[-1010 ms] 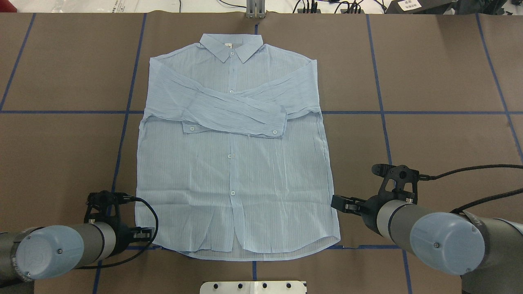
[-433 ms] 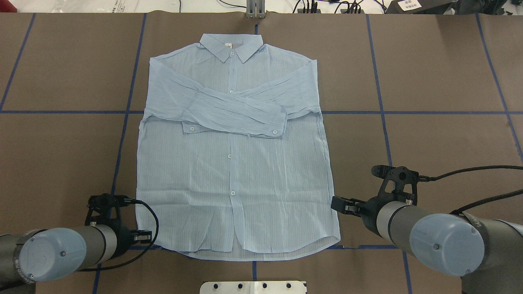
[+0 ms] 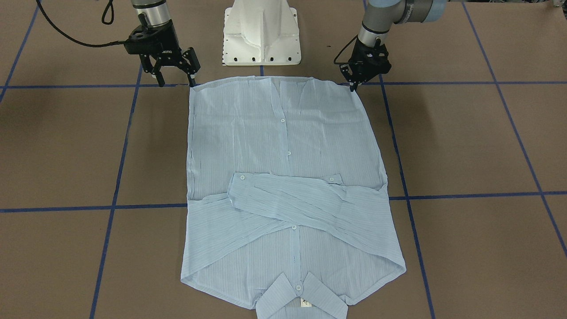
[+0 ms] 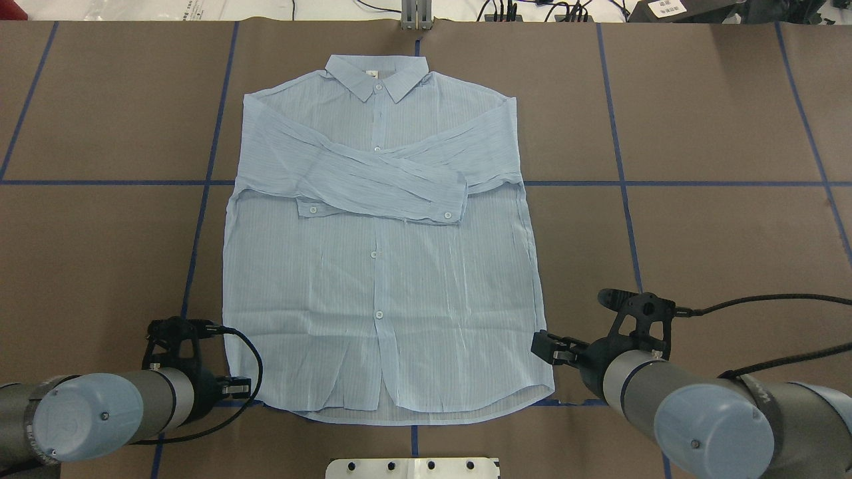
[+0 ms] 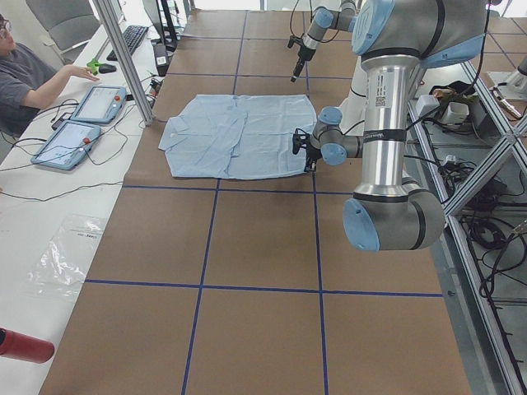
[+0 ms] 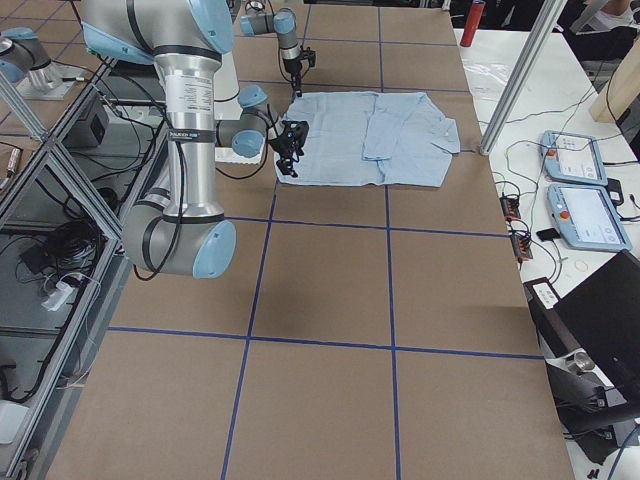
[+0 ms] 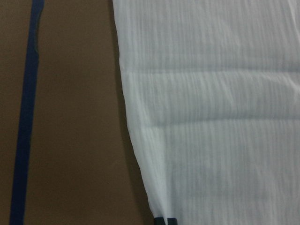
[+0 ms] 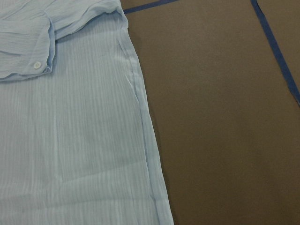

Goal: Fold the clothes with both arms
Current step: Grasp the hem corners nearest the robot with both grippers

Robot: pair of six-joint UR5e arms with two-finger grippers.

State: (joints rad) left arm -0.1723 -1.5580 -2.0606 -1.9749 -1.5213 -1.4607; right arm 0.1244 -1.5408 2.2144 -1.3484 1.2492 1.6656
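The pale-blue striped shirt (image 4: 379, 266) lies flat and buttoned on the brown table, with its collar at the far edge and both sleeves folded across the chest. It also shows in the front view (image 3: 283, 146). My left gripper (image 4: 238, 386) sits low at the shirt's near-left hem corner. In the front view (image 3: 353, 86) its fingers look closed together. A black fingertip (image 7: 165, 219) shows at the cloth edge; I cannot tell whether cloth is pinched. My right gripper (image 3: 176, 82) is open and empty beside the near-right hem corner, also seen from overhead (image 4: 547, 349).
The white pedestal (image 3: 261, 33) stands just behind the hem. Blue tape lines (image 4: 200, 219) grid the brown table. In the left side view an operator (image 5: 33, 70) sits by two tablets (image 5: 99, 103). A red cylinder (image 5: 20, 347) lies at the table edge.
Both arms have drawn back toward the robot. The right gripper moved nearer the right hem corner, the left one shifted slightly along the left hem corner. The shirt lies unchanged.
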